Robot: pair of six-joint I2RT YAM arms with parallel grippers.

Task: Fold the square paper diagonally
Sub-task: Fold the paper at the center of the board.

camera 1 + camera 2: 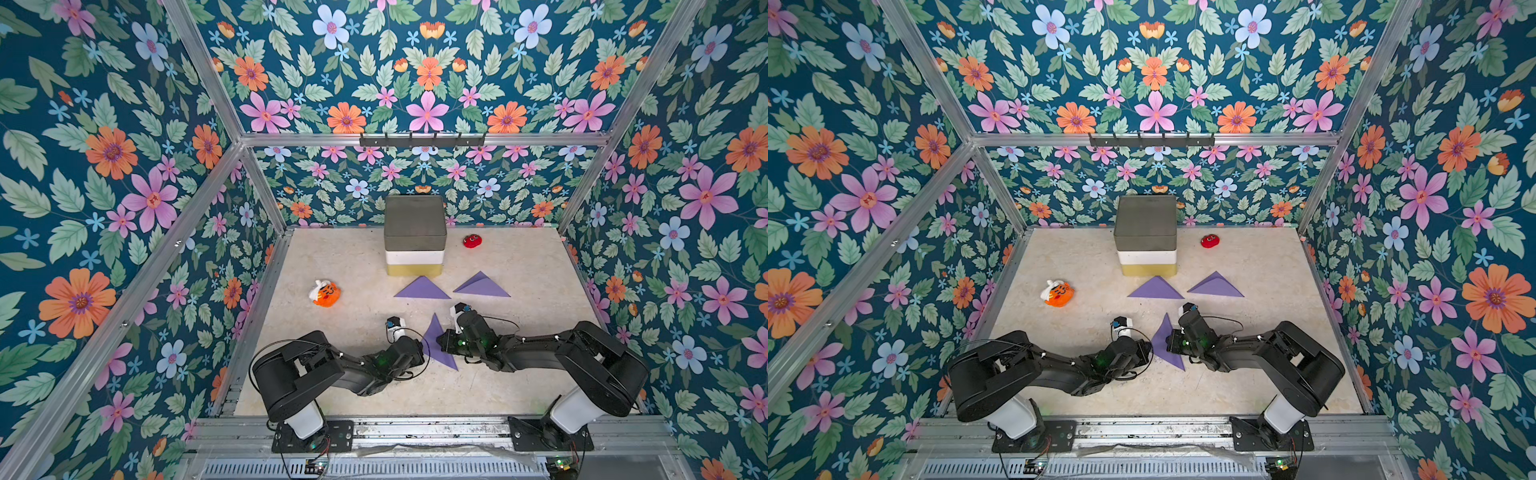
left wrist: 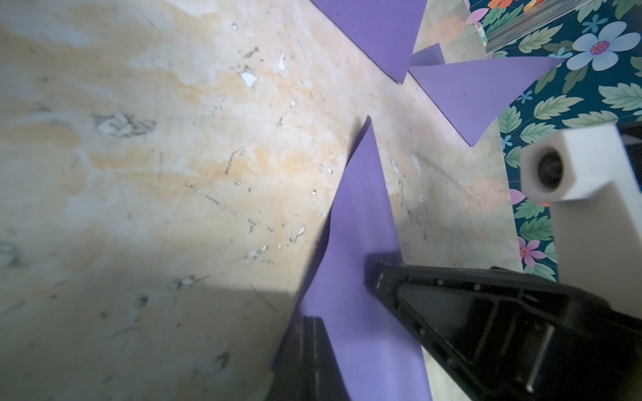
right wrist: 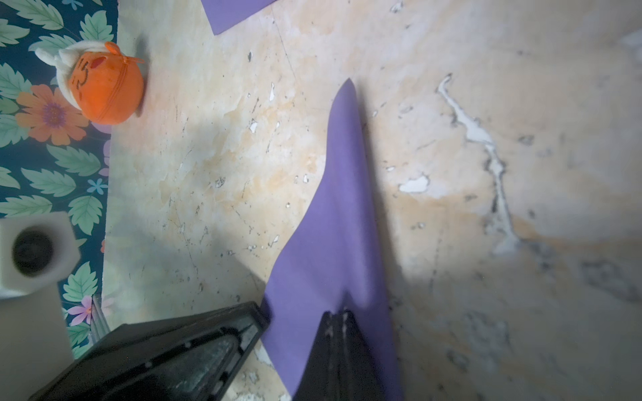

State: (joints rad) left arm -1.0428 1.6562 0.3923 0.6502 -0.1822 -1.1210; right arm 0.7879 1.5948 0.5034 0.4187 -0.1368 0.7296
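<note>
Item under work: the purple paper [image 1: 434,332] is near the front middle of the surface [image 1: 353,257], between the two arms. In both top views it appears as a narrow, upright triangle with its point towards the back wall. The wrist views show it bowed and raised, casting a shadow on the surface beneath.

Right tool [image 3: 335,323]: jaws together, clamped on the paper at its wider end. The sheet wraps to either side of the fingertips.

Left tool [image 2: 307,333]: jaws together on the opposite edge of the same sheet. In the right wrist view its tip [image 3: 258,312] meets that edge. The two tools are close together, with only the paper between them.

Other items, all lying flat and well apart from the tools:
- A folded purple triangle [image 1: 422,289] lies just in front of the stacked box [image 1: 414,224].
- Another triangle [image 1: 482,286] lies beside it, towards the right arm's side.
- An orange plush [image 1: 325,293] sits on the left arm's side.
- A red plush [image 1: 472,240] sits near the back wall.
</note>
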